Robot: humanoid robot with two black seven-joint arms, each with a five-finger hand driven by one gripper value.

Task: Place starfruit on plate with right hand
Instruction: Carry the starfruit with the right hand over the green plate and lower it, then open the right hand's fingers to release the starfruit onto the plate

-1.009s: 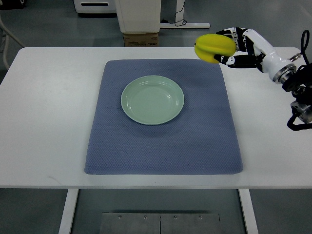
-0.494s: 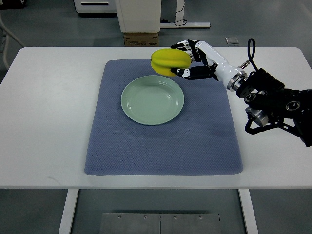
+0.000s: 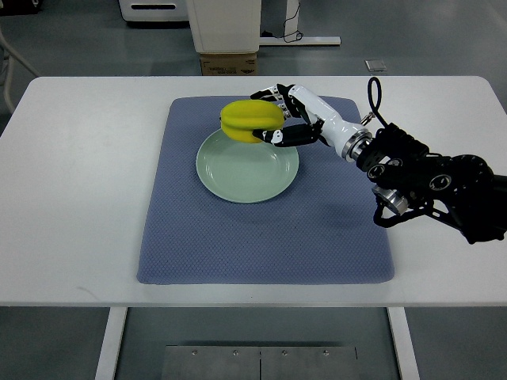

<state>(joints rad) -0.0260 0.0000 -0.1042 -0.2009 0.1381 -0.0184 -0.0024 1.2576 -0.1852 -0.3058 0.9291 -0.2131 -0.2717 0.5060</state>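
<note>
A white table [image 3: 71,182] carries a blue mat [image 3: 261,237], and in the upper middle of the mat sits a pale green plate [image 3: 242,178], bare of anything resting in it. The right arm [image 3: 428,178] reaches in from the right edge across the mat's far corner. Its right hand [image 3: 279,120] has its fingers wrapped around a yellow starfruit [image 3: 250,120], which hangs over the plate's far rim, seemingly raised above it, not lying on it. The left arm is out of view.

The step in hand looks like the carry to the plate, nearly done: the fruit is over the rim, not yet over the middle. The next move probably calls for a short shift toward the near side to centre it, a lowering until it meets the dish, then an opening of the fingers so the fruit settles without rolling off the edge.
</note>
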